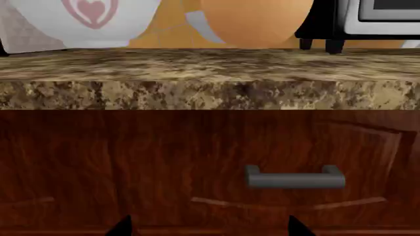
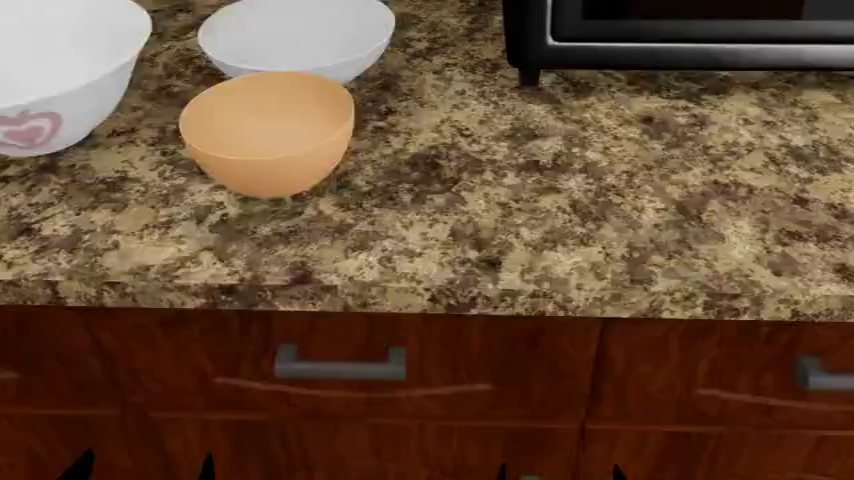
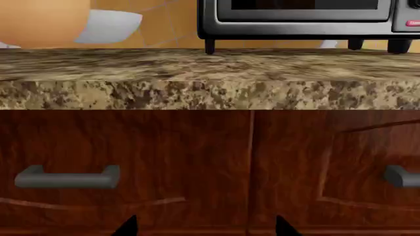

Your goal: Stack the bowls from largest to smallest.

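Note:
Three bowls stand apart on the granite counter [image 2: 534, 200] at the far left. The largest bowl [image 2: 54, 70] is white with a pink heart mark and shows in the left wrist view [image 1: 85, 19] too. The medium plain white bowl [image 2: 296, 38] stands behind the smallest orange-tan bowl [image 2: 267, 130]. The orange bowl also shows in the left wrist view [image 1: 256, 19] and the right wrist view [image 3: 39, 22]. My left gripper [image 2: 143, 467] and right gripper [image 2: 558, 472] hang low in front of the drawers, below the counter edge. Both are open and empty, with only their fingertips [image 1: 121, 226] [image 3: 128, 226] showing.
A black toaster oven [image 2: 681, 35] stands at the back right of the counter. Dark wooden drawers with grey handles [image 2: 340, 365] run under the counter edge, right in front of both grippers.

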`<state>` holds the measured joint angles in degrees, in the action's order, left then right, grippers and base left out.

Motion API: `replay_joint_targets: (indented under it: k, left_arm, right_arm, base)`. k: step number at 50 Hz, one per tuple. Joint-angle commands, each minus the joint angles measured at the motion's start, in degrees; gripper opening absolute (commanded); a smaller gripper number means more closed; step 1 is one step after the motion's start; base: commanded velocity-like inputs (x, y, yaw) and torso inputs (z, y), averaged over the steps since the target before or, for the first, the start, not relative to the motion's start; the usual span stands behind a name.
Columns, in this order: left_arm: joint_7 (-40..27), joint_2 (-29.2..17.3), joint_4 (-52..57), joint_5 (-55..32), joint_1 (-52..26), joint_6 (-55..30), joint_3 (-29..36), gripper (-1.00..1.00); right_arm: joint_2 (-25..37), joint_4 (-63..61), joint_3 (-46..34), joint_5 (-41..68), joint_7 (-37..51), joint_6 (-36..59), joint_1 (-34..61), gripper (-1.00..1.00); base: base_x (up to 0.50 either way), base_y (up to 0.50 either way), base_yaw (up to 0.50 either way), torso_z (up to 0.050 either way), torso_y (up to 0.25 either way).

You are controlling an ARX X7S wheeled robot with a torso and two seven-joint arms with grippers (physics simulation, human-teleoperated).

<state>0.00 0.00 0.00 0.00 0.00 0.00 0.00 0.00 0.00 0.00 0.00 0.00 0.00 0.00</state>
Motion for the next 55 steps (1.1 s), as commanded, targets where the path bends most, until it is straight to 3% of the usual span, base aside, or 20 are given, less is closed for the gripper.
replay_joint_targets:
  k: [1, 13, 14, 16, 20, 27, 34, 38, 42, 55]
  left_arm:
    - [-1.9, -1.6, -0.5, -1.6, -0.1, 0.4, 1.9, 1.00]
    - [-3.7, -3.4, 0.0, -0.8, 0.0, 0.5, 5.4, 1.00]
    - [-1.0, -0.6, 0.0, 1.5, 0.1, 1.2, 1.8, 1.00]
    - [-2.0, -1.3, 0.2, 2.0, 0.2, 1.0, 2.8, 1.00]
    - [-3.2, -2.2, 3.6, 2.4, 0.4, -2.9, 3.8, 1.00]
    - [-3.1, -3.8, 25.9, 1.6, -0.2, -24.8, 3.3, 1.00]
    - [-3.3, -5.5, 39.4, -0.1, -2.8, -37.4, 1.2, 1.00]
    - [-0.7, -4.5, 45.7, -6.9, -4.2, -44.4, -4.3, 1.00]
    - [-1.1, -4.9, 44.8, -7.1, -3.5, -39.9, -5.3, 1.00]
    - [-2.1, -5.8, 45.0, -9.9, -5.0, -41.8, -7.8, 1.00]
  right_arm:
    - [0.6, 0.2, -0.7, 0.6, 0.7, -0.2, 0.1, 1.00]
    - [2.5, 0.2, -2.4, 3.2, 4.7, 1.5, 0.5, 1.00]
    - [0.4, 0.0, 0.1, 1.0, 2.1, 1.4, 0.3, 1.00]
    - [0.9, -0.8, -0.4, 2.8, 2.9, 3.6, 0.4, 1.00]
    - [2.6, -5.2, -2.0, 2.6, 3.6, 6.2, 0.3, 1.00]
    - [5.4, -29.3, 0.1, 5.1, 5.4, 25.1, 0.1, 1.00]
    - [8.0, -42.7, 2.2, 7.4, 6.2, 40.0, 2.5, 1.00]
    - [9.0, -49.0, 2.7, 8.7, 6.5, 47.4, 4.1, 1.00]
    - [9.0, -49.2, 3.0, 9.3, 6.6, 48.6, 4.4, 1.00]
    - [9.6, -50.3, 4.0, 10.0, 7.6, 50.6, 5.0, 1.00]
  base:
    - [0.00, 0.00, 0.00, 0.000, 0.000]
    - [0.00, 0.00, 0.00, 0.000, 0.000]
    - [0.00, 0.00, 0.00, 0.000, 0.000]
    - [0.00, 0.00, 0.00, 0.000, 0.000]
    - [0.00, 0.00, 0.00, 0.000, 0.000]
    - [0.00, 0.00, 0.00, 0.000, 0.000]
    - [0.00, 0.00, 0.00, 0.000, 0.000]
    - [0.00, 0.00, 0.00, 0.000, 0.000]
    - [0.00, 0.00, 0.00, 0.018, 0.000]
    - [0.00, 0.00, 0.00, 0.050, 0.000]
